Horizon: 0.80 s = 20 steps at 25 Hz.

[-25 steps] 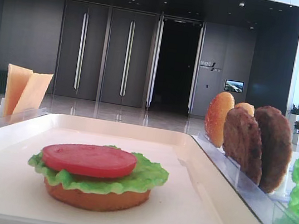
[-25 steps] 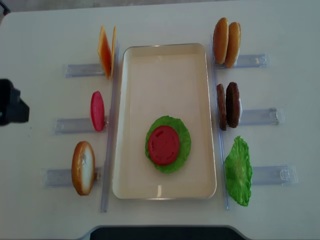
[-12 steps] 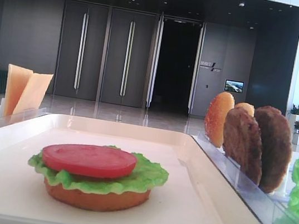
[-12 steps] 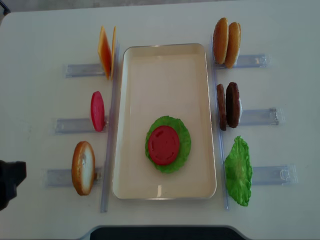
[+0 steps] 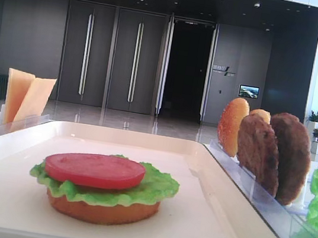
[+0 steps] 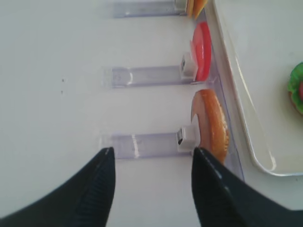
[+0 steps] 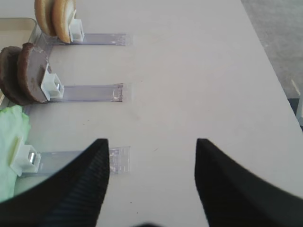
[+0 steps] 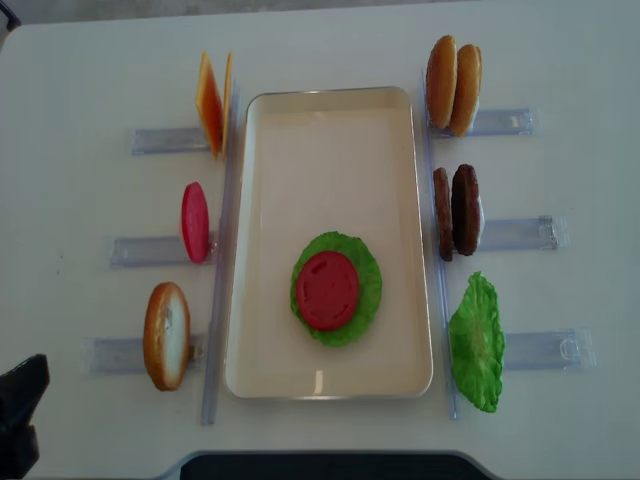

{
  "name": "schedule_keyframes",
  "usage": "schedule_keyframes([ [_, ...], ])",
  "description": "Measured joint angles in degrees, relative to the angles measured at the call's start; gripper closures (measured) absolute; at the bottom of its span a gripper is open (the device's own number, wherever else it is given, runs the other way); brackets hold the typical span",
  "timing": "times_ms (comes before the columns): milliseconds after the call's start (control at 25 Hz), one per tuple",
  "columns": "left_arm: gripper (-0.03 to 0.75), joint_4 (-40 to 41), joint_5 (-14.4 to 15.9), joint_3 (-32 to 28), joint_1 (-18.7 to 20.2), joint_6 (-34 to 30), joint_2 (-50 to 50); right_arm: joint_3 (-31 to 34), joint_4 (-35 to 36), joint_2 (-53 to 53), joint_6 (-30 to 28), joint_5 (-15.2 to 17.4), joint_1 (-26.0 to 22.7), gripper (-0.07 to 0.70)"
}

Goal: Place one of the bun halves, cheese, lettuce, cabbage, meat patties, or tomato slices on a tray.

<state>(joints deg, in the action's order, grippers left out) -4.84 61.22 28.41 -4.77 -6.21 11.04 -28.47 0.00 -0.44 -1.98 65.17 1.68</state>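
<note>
With bun, lettuce (image 8: pixel 337 290), tomato slice (image 8: pixel 327 290) stacked at tray (image 8: pixel 330 110) 6 o'clock, we judge next layer pending. Left gripper (image 6: pixel 151 189) spread, empty, at table 7 o'clock; right gripper (image 7: pixel 150 182) likewise spread, empty, at 4 o'clock. Next: grab meat patties (image 8: pixel 455 211) at 3 o'clock.

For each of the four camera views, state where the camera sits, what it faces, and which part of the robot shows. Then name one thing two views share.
Exterior high: low at the tray edge, facing a hall; no robot.
Realsense: overhead, looking down; left gripper at a corner.
Right wrist: above open right gripper, facing meat patties.
Left wrist: above open left gripper, facing a bun half.
Shared: stacked tomato slice.
</note>
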Motion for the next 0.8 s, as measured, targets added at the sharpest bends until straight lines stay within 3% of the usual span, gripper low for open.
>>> schedule_keyframes([
  [360,0.359,0.15,-0.20,0.00,0.00,-0.05,-11.26,0.00,0.00,0.00,0.00,0.00,0.00,0.218],
  [800,0.360,0.78,1.30,-0.82,0.00,-0.05,-11.96,0.00,0.00,0.00,0.00,0.00,0.00,0.218],
])
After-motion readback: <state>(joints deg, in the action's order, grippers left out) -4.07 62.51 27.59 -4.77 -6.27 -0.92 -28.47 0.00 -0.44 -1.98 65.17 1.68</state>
